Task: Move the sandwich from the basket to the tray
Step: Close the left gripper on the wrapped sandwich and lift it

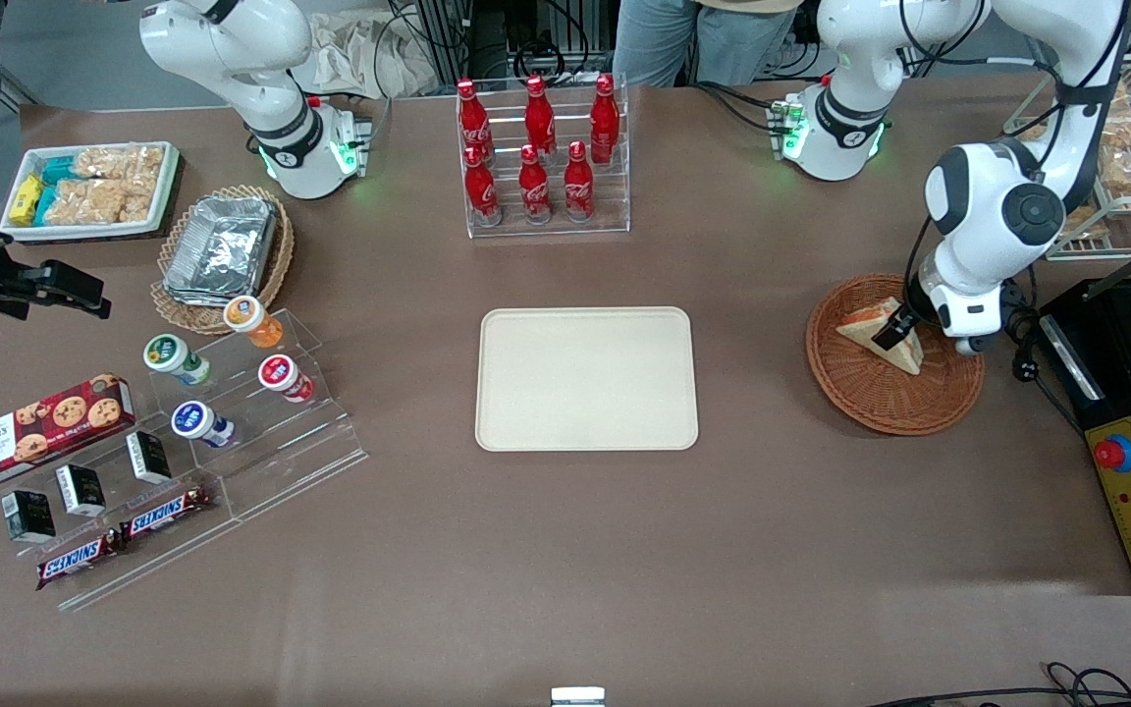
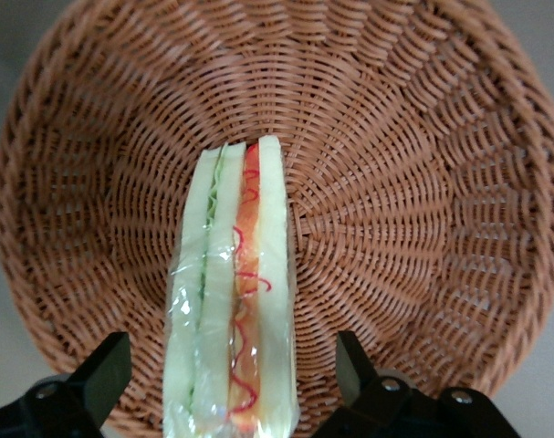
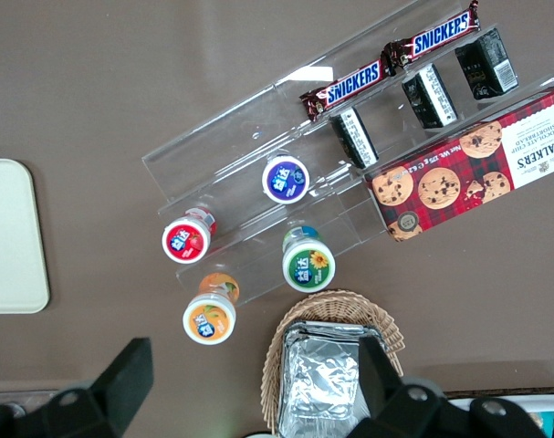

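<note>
The sandwich (image 1: 868,324) (image 2: 233,283), a plastic-wrapped wedge of white bread with green and orange-red layers, stands on edge in the round orange-brown wicker basket (image 1: 894,398) (image 2: 395,182). My left gripper (image 1: 897,331) (image 2: 229,374) is still above the basket and stands open. Its black fingers (image 2: 103,376) sit above the sandwich, with a gap on both sides and no contact. The cream tray (image 1: 586,378) lies flat mid-table, beside the basket toward the parked arm's end, with nothing on it.
A clear rack of red cola bottles (image 1: 546,157) stands farther from the front camera than the tray. A black control box with a red button (image 1: 1130,491) lies beside the basket at the working arm's end. Yogurt cups (image 1: 232,373), snack bars and a foil-container basket (image 1: 222,250) sit toward the parked arm's end.
</note>
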{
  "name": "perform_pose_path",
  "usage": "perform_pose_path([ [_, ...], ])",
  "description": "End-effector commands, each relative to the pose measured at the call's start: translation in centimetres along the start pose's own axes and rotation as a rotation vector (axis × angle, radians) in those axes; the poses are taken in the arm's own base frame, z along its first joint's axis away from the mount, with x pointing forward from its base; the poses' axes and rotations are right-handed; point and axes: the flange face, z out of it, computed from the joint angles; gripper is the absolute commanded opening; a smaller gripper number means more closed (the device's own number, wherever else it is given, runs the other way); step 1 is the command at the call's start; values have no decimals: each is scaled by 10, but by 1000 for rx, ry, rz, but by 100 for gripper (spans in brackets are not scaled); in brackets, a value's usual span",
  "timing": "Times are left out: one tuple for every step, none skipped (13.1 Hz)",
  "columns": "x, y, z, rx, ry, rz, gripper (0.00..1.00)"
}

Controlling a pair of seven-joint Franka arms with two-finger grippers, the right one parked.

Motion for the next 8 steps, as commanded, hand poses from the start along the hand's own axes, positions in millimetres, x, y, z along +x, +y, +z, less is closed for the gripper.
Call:
perform_pose_path([
  [-2,2,26,-14,0,-21,94],
  [-2,3,29,-12,-2,-19,50],
  [-1,4,29,-10,1,-3,23],
  [0,5,27,-14,5,-2,5],
  [1,6,25,-18,9,-2,0],
  [1,7,23,-22,13,-2,0],
  [4,10,14,-37,27,3,0],
  [4,18,-7,-66,59,18,0],
])
